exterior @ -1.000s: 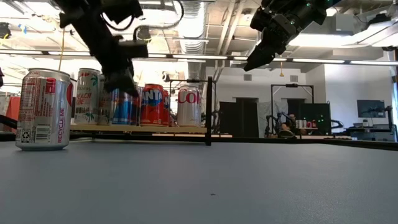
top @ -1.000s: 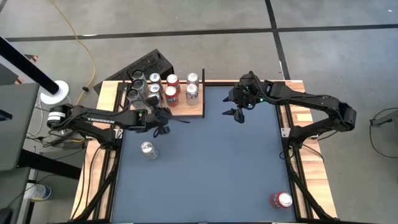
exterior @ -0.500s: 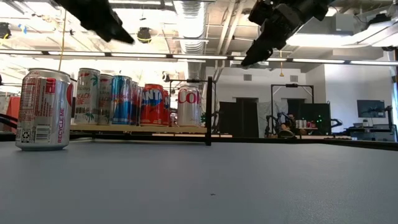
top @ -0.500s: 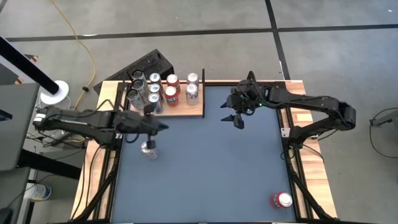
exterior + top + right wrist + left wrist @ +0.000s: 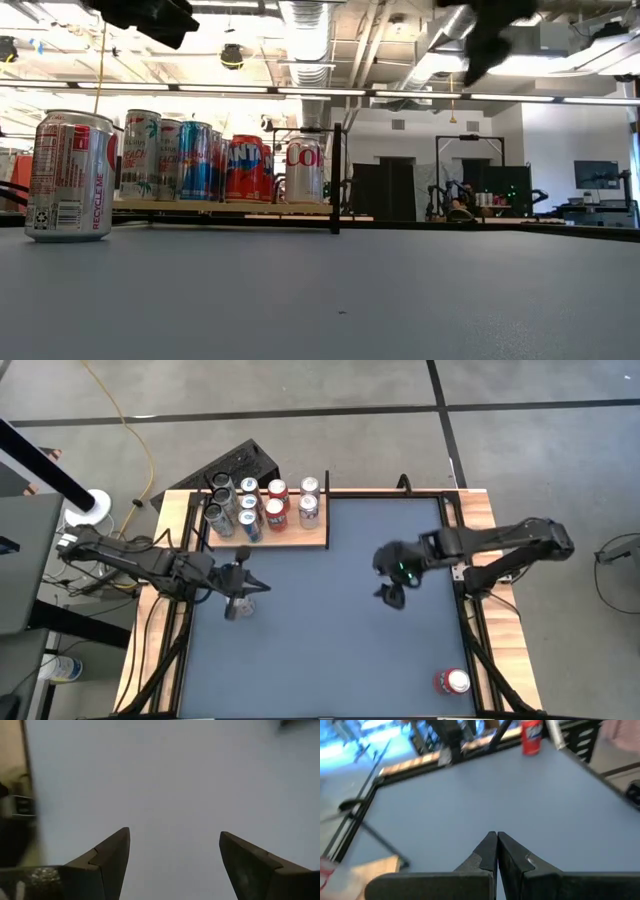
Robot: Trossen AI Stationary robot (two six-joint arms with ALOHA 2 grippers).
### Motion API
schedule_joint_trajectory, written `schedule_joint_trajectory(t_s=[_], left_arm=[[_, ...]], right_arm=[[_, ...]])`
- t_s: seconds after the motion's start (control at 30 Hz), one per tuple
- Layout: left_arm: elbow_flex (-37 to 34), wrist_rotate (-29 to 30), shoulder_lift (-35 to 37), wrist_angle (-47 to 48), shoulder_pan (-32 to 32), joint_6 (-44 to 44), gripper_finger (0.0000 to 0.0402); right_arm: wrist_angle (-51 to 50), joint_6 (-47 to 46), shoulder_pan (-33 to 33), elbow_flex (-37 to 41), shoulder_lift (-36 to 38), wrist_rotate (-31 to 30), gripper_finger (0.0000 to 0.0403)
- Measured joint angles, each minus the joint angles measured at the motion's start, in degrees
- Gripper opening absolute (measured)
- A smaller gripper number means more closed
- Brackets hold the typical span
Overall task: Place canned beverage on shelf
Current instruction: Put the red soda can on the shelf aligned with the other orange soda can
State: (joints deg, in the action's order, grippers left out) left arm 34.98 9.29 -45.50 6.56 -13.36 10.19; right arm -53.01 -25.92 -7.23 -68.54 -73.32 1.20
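Observation:
The shelf [image 5: 290, 532], a light wood board with thin black posts, stands at the table's far left and carries several upright cans [image 5: 247, 168]. A silver can with red print [image 5: 68, 176] stands upright on the blue table near the left edge; in the high view [image 5: 236, 608] it shows partly under my left arm. My left gripper [image 5: 256, 584] is shut and empty [image 5: 497, 840], high above that can and pointing toward the table's right. My right gripper [image 5: 390, 596] is open and empty [image 5: 174, 845], pointing down over bare table right of the middle.
A red can [image 5: 451, 681] stands at the table's near right corner and also shows in the left wrist view [image 5: 532, 736]. Narrow wooden strips [image 5: 480, 510] edge the table. A black box [image 5: 240, 463] lies behind the shelf. Bare blue tabletop [image 5: 330, 640] lies between the arms.
My left gripper has risen and drawn back from the shelf's front toward the near edge; it now hangs over the silver can. My right gripper has gone from the far side toward the near edge. No can has moved.

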Motion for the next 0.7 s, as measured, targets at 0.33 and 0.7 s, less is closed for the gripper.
schedule_joint_trajectory(t_s=[0.33, 0.7], left_arm=[[-4.5, -6.1, 1.0, -9.9, 0.5, 4.1, 0.0], [-4.5, -13.2, 0.9, -10.8, 2.0, 3.2, 0.0]], right_arm=[[-6.2, -51.3, -25.6, -0.9, -0.1, -1.5, 0.029], [-11.4, -91.5, -43.2, -1.0, -4.2, 9.2, 0.029]])
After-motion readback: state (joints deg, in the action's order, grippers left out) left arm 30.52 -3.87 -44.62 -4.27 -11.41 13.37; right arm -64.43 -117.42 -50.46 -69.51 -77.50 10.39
